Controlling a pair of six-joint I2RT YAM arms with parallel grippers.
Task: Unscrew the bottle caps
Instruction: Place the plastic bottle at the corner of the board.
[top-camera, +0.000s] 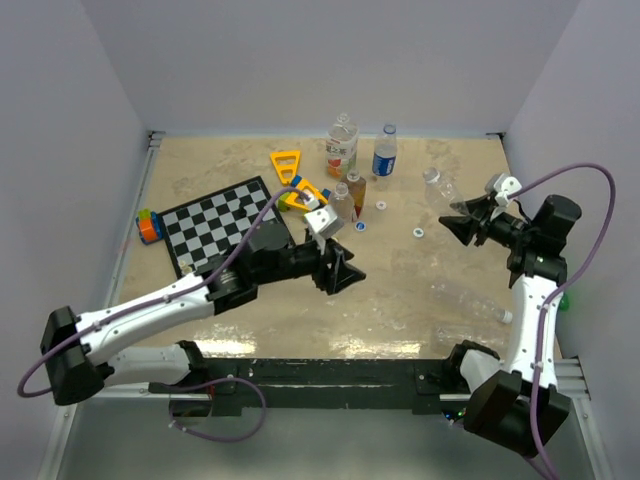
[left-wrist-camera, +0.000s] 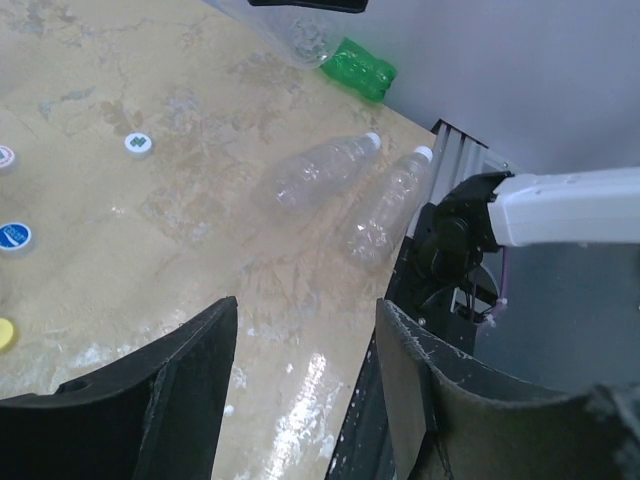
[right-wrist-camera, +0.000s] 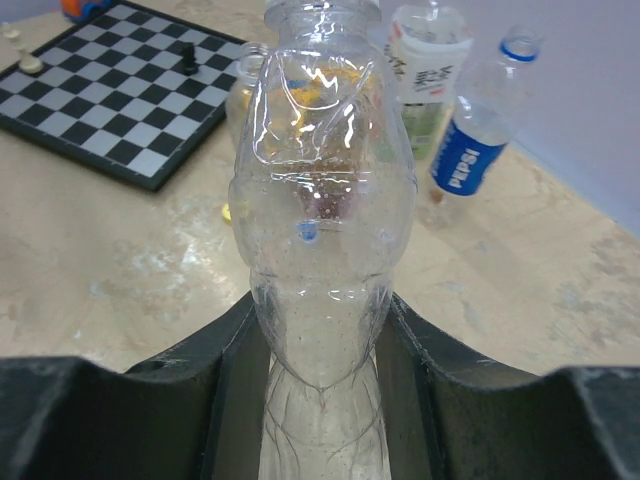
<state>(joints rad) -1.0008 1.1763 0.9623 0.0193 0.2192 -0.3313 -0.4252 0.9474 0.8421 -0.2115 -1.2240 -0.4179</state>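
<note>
My right gripper (top-camera: 462, 222) (right-wrist-camera: 320, 310) is shut on a clear bottle (top-camera: 436, 184) (right-wrist-camera: 320, 190), held off the table at the right with its far end pointing toward the back. Over the table's middle, my left gripper (top-camera: 345, 272) (left-wrist-camera: 305, 320) is open with nothing between its fingers. Loose bottle caps lie on the table: a white one (top-camera: 416, 232) (left-wrist-camera: 138, 144), a blue one (top-camera: 360, 226) (left-wrist-camera: 14, 236) and another white one (top-camera: 381, 207). Two clear bottles (left-wrist-camera: 320, 172) (left-wrist-camera: 385, 205) lie on their sides near the right edge, beside a green bottle (left-wrist-camera: 357, 68).
An orange-labelled bottle (top-camera: 342, 146), a blue-labelled bottle (top-camera: 385, 152) (right-wrist-camera: 470, 150) and two small bottles (top-camera: 355, 188) stand at the back. A chessboard (top-camera: 220, 225) (right-wrist-camera: 110, 90) lies at the left, with yellow triangular frames (top-camera: 287, 165) and a coloured toy (top-camera: 150, 226) nearby. A metal rail (left-wrist-camera: 462, 148) edges the table.
</note>
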